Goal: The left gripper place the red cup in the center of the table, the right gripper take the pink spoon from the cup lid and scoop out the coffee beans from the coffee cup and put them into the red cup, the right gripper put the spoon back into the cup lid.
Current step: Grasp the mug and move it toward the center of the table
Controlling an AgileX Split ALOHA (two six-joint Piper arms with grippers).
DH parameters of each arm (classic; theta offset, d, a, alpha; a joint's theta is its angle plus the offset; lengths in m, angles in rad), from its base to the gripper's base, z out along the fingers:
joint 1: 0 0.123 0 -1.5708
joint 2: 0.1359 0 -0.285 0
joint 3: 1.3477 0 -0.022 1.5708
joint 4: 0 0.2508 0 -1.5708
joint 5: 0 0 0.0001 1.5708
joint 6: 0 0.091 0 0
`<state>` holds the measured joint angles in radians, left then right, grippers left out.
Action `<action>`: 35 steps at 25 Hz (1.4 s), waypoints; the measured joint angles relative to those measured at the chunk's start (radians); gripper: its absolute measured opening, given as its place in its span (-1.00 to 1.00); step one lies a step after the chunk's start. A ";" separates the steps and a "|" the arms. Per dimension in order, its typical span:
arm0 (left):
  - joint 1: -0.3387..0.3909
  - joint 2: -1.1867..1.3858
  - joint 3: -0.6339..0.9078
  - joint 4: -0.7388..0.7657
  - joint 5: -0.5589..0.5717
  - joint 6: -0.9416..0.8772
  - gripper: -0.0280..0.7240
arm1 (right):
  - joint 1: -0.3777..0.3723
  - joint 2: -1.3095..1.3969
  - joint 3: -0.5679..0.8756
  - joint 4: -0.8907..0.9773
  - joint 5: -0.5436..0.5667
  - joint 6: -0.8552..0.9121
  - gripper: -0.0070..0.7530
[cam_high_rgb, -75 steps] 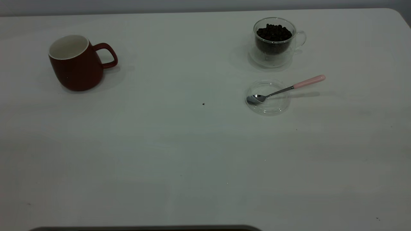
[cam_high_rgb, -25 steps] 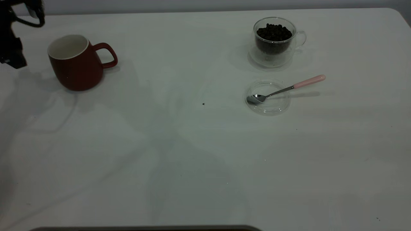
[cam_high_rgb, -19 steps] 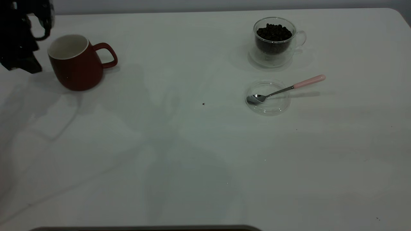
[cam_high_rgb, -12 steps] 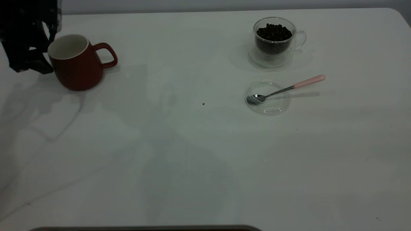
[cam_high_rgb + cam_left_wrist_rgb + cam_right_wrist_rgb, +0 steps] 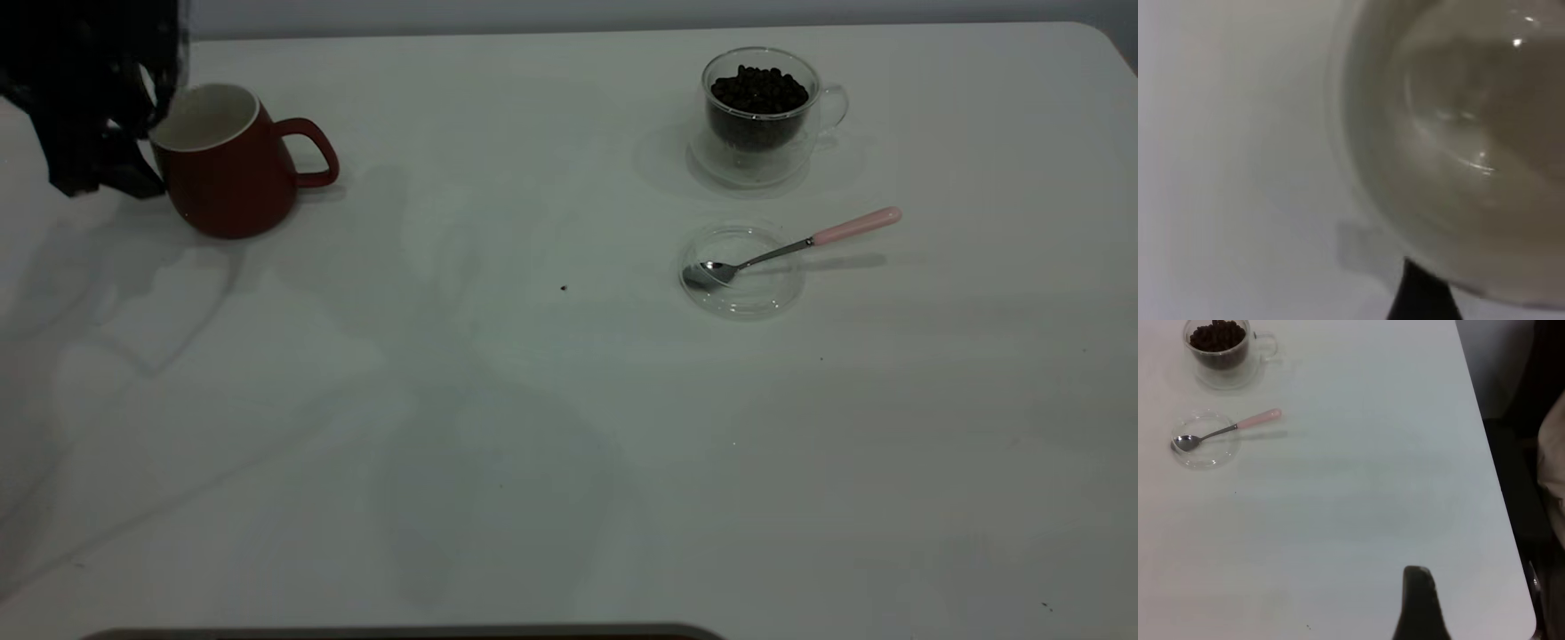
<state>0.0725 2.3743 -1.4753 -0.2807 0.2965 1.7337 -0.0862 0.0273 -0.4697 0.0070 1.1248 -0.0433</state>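
The red cup point(image 5: 233, 169) is at the table's point(image 5: 533, 400) far left, handle toward the centre. My left gripper point(image 5: 149, 120) is at its rim on the side away from the handle and wide open. The left wrist view looks into the cup's white inside point(image 5: 1471, 147), with one black finger point(image 5: 1421, 300) outside the wall. The coffee cup point(image 5: 761, 111) full of coffee beans point(image 5: 758, 89) stands at the far right. The pink spoon point(image 5: 800, 243) lies with its bowl in the cup lid point(image 5: 742, 271). My right gripper point(image 5: 1418, 590) hovers near the table's right edge, far from the spoon point(image 5: 1228, 429).
The table's right edge point(image 5: 1491, 453) drops off to a dark area beside my right gripper. A small dark speck point(image 5: 564, 288) lies near the table's middle. A dark strip runs along the front edge point(image 5: 400, 633).
My left gripper has come in from the far left to the red cup's rim. In the last half second the cup has shifted a little to the right and up with it.
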 joint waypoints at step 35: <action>-0.369 0.006 0.000 -0.283 -0.041 0.057 0.64 | 0.000 0.000 0.000 0.000 0.001 0.000 0.52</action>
<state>-0.2964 2.3802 -1.4757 -0.5638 0.2559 1.7904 -0.0862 0.0273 -0.4697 0.0070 1.1255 -0.0433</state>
